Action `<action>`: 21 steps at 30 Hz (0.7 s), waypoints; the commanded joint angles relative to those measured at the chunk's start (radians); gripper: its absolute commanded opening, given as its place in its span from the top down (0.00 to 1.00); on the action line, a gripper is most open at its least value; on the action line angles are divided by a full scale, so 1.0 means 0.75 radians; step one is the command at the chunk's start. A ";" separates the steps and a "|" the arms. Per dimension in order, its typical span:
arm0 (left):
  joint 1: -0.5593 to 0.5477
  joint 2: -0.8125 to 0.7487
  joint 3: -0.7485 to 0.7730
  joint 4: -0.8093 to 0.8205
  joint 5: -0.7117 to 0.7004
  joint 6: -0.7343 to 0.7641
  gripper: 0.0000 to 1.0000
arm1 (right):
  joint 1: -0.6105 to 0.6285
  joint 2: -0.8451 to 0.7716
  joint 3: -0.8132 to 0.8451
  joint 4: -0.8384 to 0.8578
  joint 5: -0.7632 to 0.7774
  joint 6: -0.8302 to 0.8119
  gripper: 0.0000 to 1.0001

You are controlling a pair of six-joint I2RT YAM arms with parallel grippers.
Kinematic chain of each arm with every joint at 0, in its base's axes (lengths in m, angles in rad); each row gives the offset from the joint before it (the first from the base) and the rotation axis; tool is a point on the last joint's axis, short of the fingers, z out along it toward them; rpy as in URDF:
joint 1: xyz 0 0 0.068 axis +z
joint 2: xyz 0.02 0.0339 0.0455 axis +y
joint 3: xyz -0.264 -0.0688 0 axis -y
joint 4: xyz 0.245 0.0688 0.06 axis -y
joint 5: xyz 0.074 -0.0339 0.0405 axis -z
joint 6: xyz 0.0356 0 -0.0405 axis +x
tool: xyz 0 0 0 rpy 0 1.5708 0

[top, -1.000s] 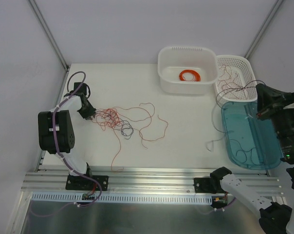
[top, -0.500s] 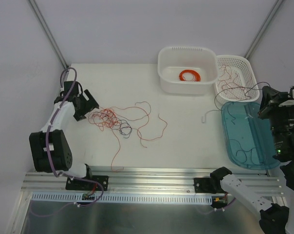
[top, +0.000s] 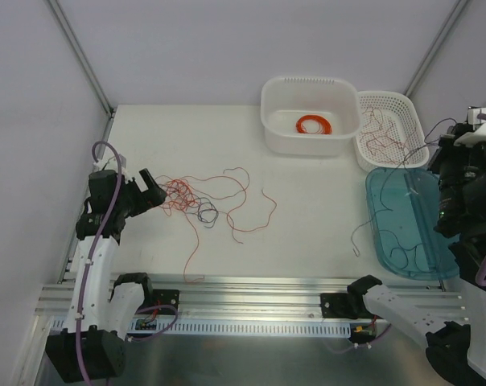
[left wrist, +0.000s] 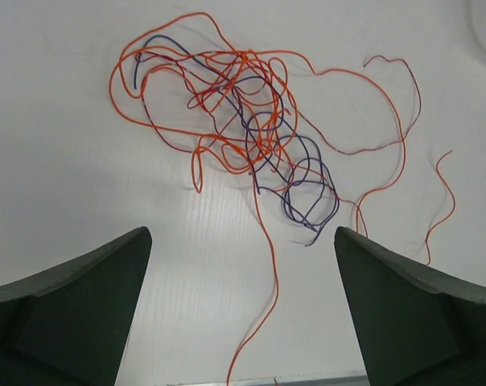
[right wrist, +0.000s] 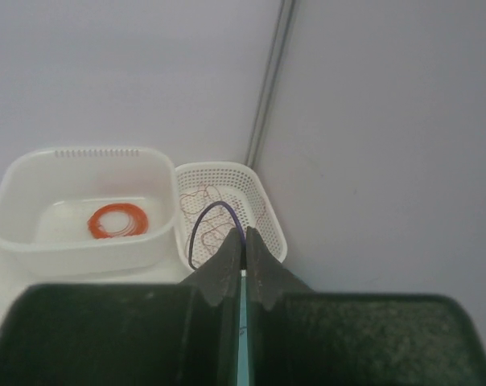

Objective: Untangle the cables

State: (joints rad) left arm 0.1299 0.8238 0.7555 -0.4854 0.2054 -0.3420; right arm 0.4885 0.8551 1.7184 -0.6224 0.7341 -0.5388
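1. Several hair-thin red, orange and dark wires (top: 196,201) lie knotted on the white tabletop (top: 307,193), left of centre. The tangle's long axis runs left to right, and loose ends trail rightward and toward the near edge.
2. Nearest is the left gripper (top: 150,190), just beside the knot's left end, its fingers (left wrist: 82,297) spread wide and empty. In the wrist view the knot lies straight ahead of the gap, so the next pluck is probably this arm's job.
3. Far off at the right, the right gripper (right wrist: 243,245) is raised, its fingers clenched on a thin dark purple strand (right wrist: 213,225) that hangs down to the tabletop.
4. Beyond stand a white plastic tub (top: 307,80) holding a neat orange ring coil (top: 314,125), a white lattice basket (top: 385,95) with loose strands, and a translucent blue tray (top: 380,211). Nothing stands between the left fingers and the knot.
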 commanded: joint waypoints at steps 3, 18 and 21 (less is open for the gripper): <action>-0.038 -0.071 -0.128 0.003 0.137 0.102 0.01 | -0.007 0.056 0.031 0.273 0.336 -0.336 0.99; -0.122 -0.090 -0.226 0.054 0.076 0.106 0.01 | -0.508 0.099 -0.368 0.515 0.328 -0.343 0.99; -0.138 -0.094 -0.228 0.060 0.064 0.110 0.01 | -0.633 0.093 -0.444 0.460 0.293 -0.180 0.99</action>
State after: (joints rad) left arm 0.0387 0.7555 0.5911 -0.4755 0.2588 -0.2859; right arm 0.0772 0.9321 1.4220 -0.3054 0.9543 -0.7738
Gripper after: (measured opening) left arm 0.991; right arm 0.020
